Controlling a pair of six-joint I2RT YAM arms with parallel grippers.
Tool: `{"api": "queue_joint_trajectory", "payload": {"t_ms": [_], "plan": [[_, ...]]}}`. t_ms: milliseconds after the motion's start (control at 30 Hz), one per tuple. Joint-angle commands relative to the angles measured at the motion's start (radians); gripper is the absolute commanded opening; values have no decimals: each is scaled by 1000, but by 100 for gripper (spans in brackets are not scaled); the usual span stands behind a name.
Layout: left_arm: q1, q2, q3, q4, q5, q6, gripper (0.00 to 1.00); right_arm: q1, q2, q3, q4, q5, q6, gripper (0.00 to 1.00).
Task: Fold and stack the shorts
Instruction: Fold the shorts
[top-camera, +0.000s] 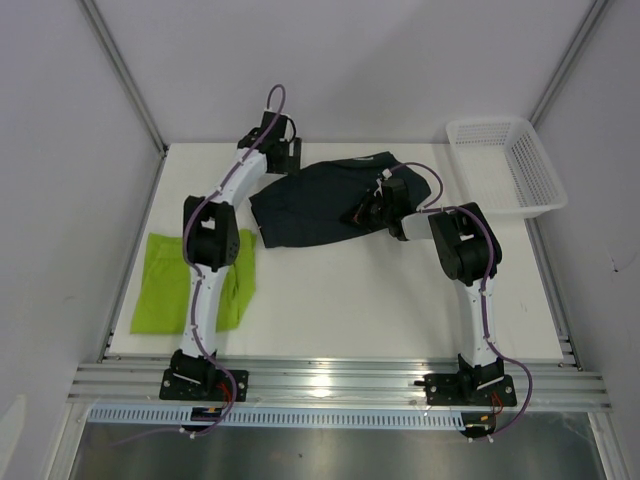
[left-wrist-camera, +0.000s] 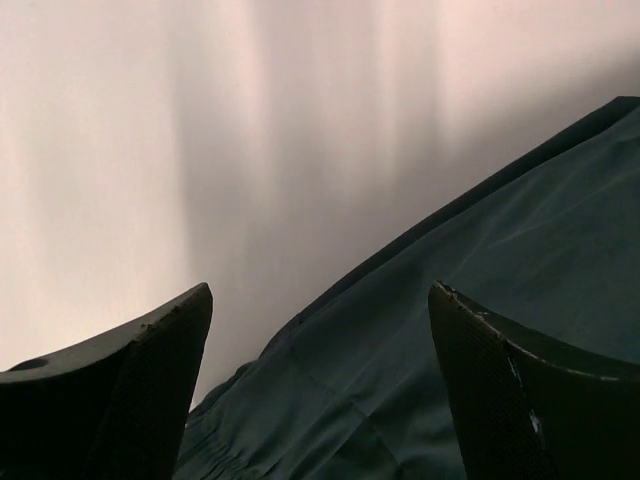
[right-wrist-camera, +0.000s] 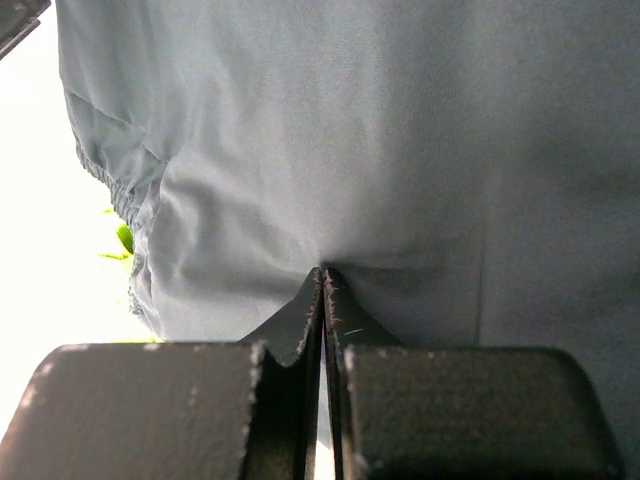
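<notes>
Here, at the left side of the table (top-camera: 350, 310), we see the lime green shorts (top-camera: 160, 285) lying flat near the left edge. The left arm (top-camera: 225, 190) passes above their right part and reaches toward the far side.

The left gripper (top-camera: 283, 152) is near the far edge of the table, just beside the far left corner of the dark navy shorts (top-camera: 305, 205). In the left wrist view its fingers (left-wrist-camera: 140, 390) stand wide apart with nothing between them. The dark navy shorts (left-wrist-camera: 480, 300) lie below and to the right of the left gripper (left-wrist-camera: 320, 290).

The dark navy shorts lie rumpled in the middle of the table's far half. Their near left corner comes close to the green pair's far right corner, but we cannot tell whether the two touch.

Further right, the right gripper (top-camera: 362, 213) is on the right part of the dark pair. From the right wrist we see its fingers (right-wrist-camera: 290, 335) pressed together. The fabric of the dark navy shorts (right-wrist-camera: 400, 130) puckers where the tips of the right gripper (right-wrist-camera: 322, 272) pinch it. A sliver of the lime green shorts (right-wrist-camera: 122, 238) shows past the cloth's left edge.

At the far right corner sits the white mesh basket (top-camera: 545, 200), apart from both pairs.
</notes>
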Motion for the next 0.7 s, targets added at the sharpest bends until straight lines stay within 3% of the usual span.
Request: {"api": "queue_joint_trajectory", "payload": {"t_ms": [0,100,200,300,367,467,667], "plan": [[39,-143,-4,-23,19,-82,90,4,15,7,-59,43,-29,0],[53,-276,-64,-46,-4,-124,90,-7,-14,33,-98,79,-52,0],[50,-400,-236,12,16,-194,90,-27,-25,108,-164,99,-74,0],[41,-589,-557,177,143,-258,89,-47,-27,165,-185,89,-62,0],[21,-675,-680,238,190,-291,89,-54,-30,183,-178,82,-43,0],[-25,-694,-820,334,233,-326,86,-63,-31,211,-183,83,-28,0],[-133,-518,-807,420,321,-384,75,-103,13,306,-243,119,1,0]]}}
